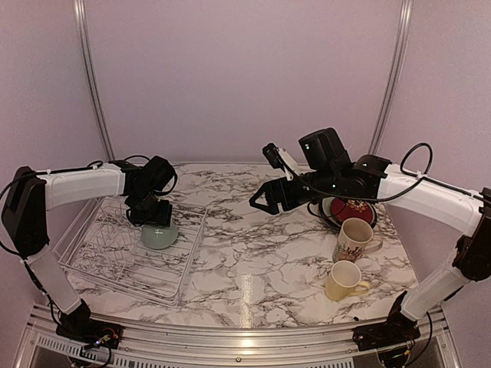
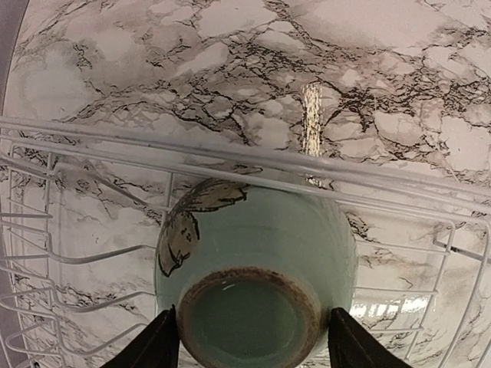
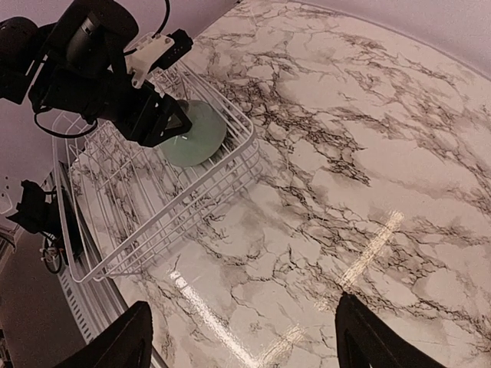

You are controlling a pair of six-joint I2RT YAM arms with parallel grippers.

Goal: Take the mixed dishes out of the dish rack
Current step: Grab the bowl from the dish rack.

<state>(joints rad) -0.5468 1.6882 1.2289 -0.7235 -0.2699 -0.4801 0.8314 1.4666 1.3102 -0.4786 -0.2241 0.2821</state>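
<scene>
Small pale green bowl (image 1: 159,236) (image 2: 261,245) (image 3: 196,138): upside down, foot ring up, inside dish rack (image 1: 192,253) (image 2: 230,153) (image 3: 230,184) at its rt rim. Left gripper (image 1: 149,215) (image 2: 249,337) (image 3: 153,123) jaws spread either side of the foot; grip vs. no contact: cannot tell. L wrist bent down, forearm approx. level over rack. Right gripper (image 1: 265,201) (image 3: 245,337): jaws wide apart, nothing betw. them, held above marble table (image 1: 253,261) rt of rack, pointing toward it; arm stretched in from far rt. Outside rack, well to its rt: dark red patterned plate (image 1: 353,208), cream floral mug (image 1: 354,239), pale yellow mug (image 1: 343,280), both mugs upright.
</scene>
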